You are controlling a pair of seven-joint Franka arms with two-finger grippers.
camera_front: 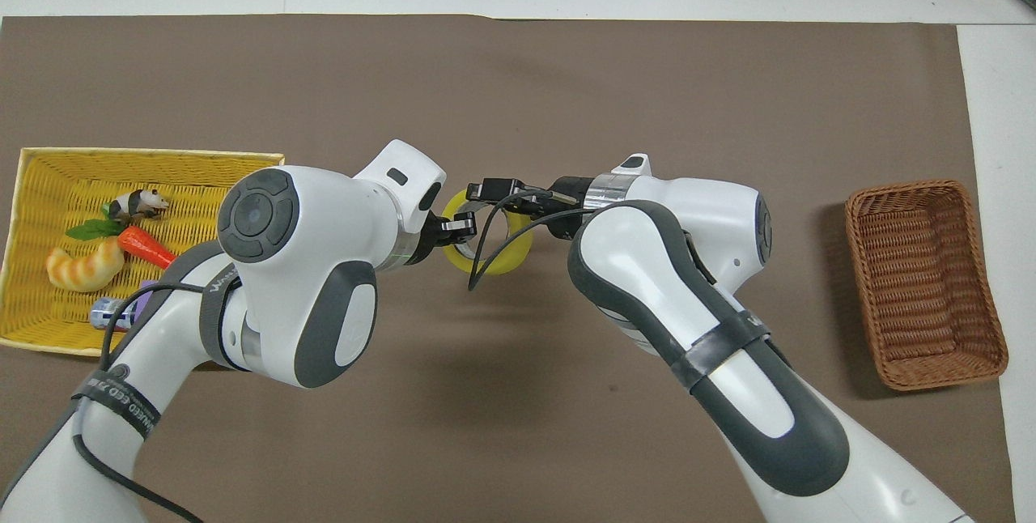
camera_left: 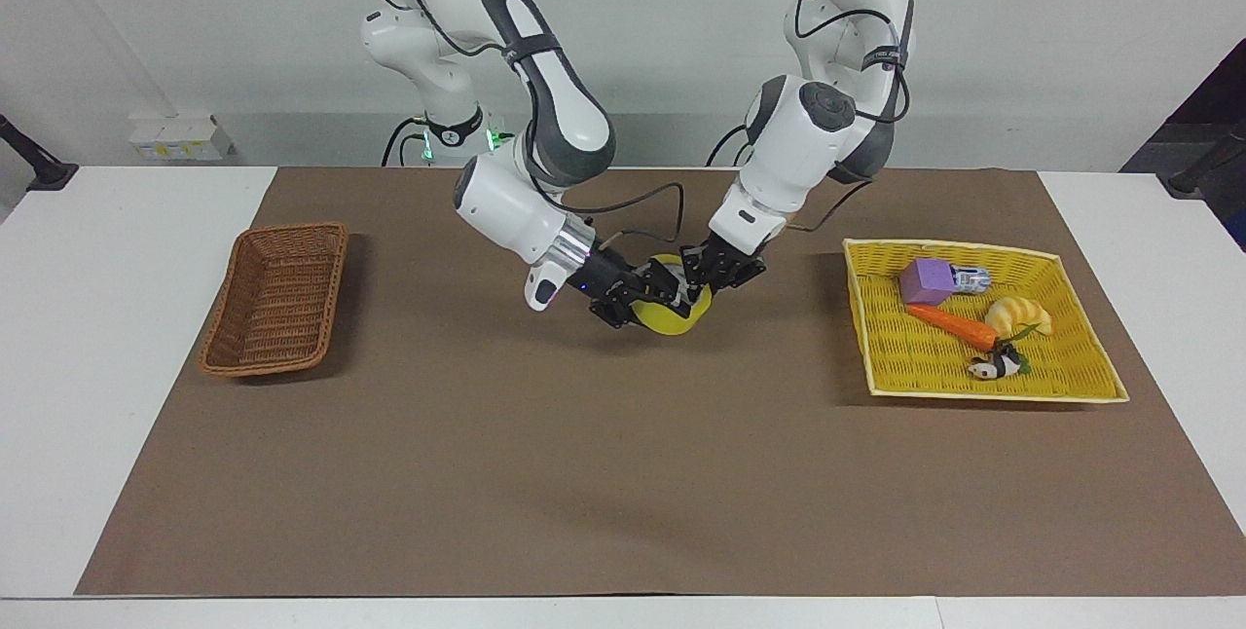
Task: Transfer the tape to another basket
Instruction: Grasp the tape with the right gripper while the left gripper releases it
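**Tape Caught Between Two Grippers at Mid-Table**

Held aloft over the middle of the brown mat (camera_left: 623,473), clear of both baskets: the tape (camera_left: 672,317), a yellow roll with a pale core, tilted on edge. Clamped on the roll's wall at the end toward the yellow basket (camera_left: 1090,386), the left gripper (camera_left: 706,283), fingers pressed together on the rim, arm sloping down from its base. Meeting it from the other end, the right gripper (camera_left: 654,296), reaching in at a downward slant, fingers set around the roll's wall on the wicker basket's end. Closed firmly or only nearly so on the tape, hard to tell from either view, with black links and a looping cable crowding the spot.

Seen from overhead, the tape (camera_front: 494,244) wedged between the two wrists, left gripper (camera_front: 461,225) at one edge, right gripper (camera_front: 495,189) at the other, nothing but mat beneath.

Well apart from the right gripper, toward the right arm's end of the table: the basket (camera_left: 277,303), dark-brown wicker, standing open. Well apart from the left gripper, at the left arm's end: the yellow basket with a purple block (camera_left: 927,280), a carrot (camera_left: 952,325), a croissant toy (camera_left: 1018,315) and a small panda figure (camera_left: 993,368) inside.
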